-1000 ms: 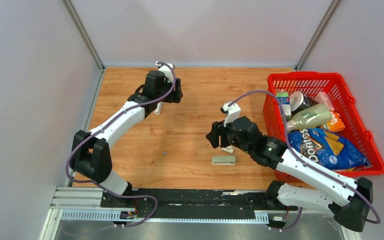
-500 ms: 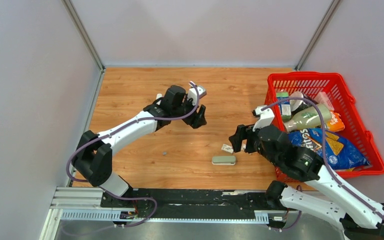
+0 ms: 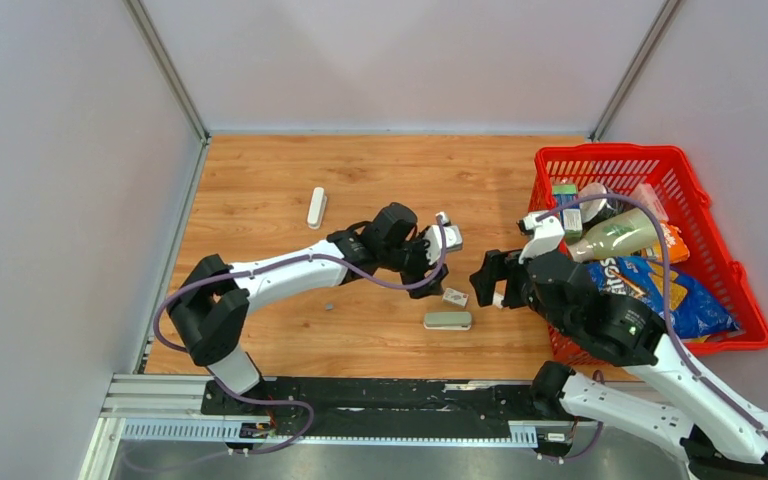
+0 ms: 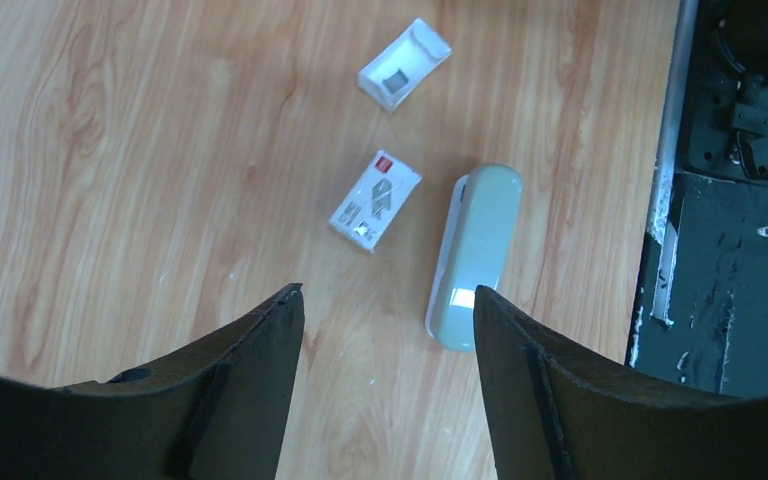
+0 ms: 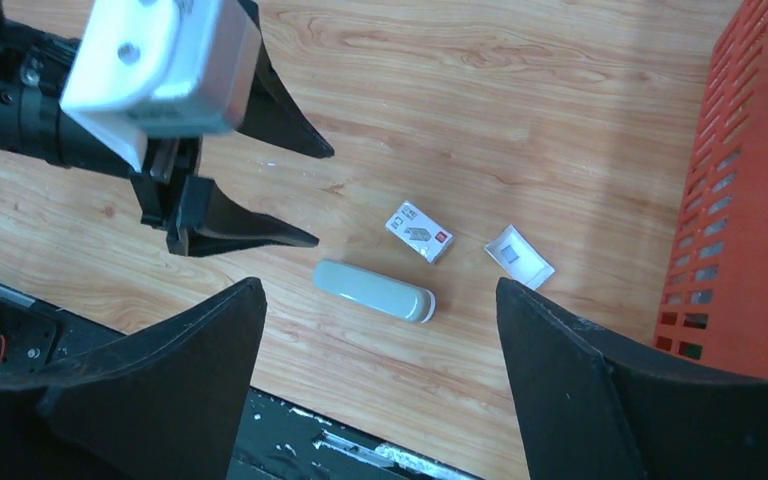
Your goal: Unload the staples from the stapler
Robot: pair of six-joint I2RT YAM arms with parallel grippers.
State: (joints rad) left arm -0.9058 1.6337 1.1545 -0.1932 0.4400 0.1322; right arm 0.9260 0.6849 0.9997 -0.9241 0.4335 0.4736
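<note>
Wood-grain desk [image 3: 260,180], pale grey walls around it. Over the desk's middle the left end effector [image 4: 388,300] is spread wide and holds nothing. Its wrist view shows bare wood between the fingers and a grey-green stapler [image 4: 475,255] just past one fingertip. Facing it from the right, the right end effector [image 5: 380,288] gapes wide and empty above that stapler, which lies flat near the near edge of the desk. Just beside the stapler, toward the far edge, lie a small white printed packet [image 5: 420,232] and a small open white box [image 5: 520,257], apart from each other. Well to the left sits a tiny blue-grey speck on the wood — the staples [image 3: 330,306]. A white bar [image 3: 315,207] lies toward the far left corner, and a red basket [image 3: 610,150] of groceries stands at the right edge.
</note>
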